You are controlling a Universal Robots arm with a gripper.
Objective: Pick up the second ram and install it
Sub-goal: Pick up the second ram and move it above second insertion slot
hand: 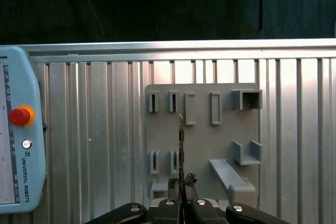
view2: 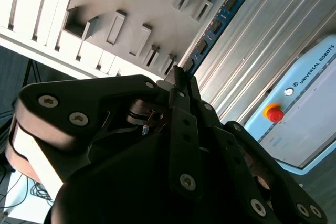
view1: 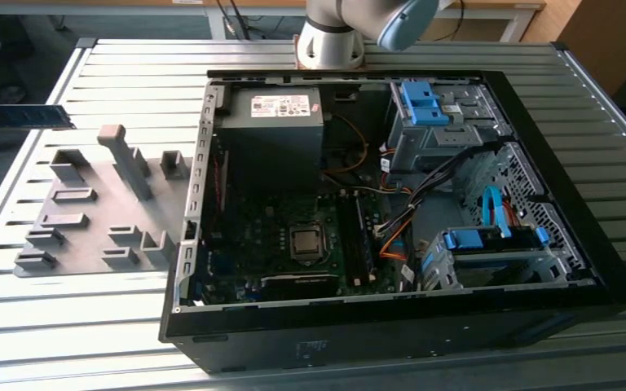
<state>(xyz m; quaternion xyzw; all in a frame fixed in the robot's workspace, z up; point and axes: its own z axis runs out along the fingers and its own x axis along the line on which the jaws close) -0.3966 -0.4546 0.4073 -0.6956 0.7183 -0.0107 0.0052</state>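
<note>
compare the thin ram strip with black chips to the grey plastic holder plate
The ram strip is narrow, blue-green, chip-lined; the holder plate is broad, grey, with raised slot blocks. The ram strip is clamped in the gripper; the holder plate lies flat on the slatted table. Both sit outside the open PC case.

Inside PC case (view1: 346, 334): hemmed by power supply (view1: 273, 122), drive cages (view1: 435, 118), cables (view1: 406, 216); open over motherboard (view1: 253, 236). Outside: holder blocks (view1: 130, 163), open round second ram (view2: 216, 24).
</note>
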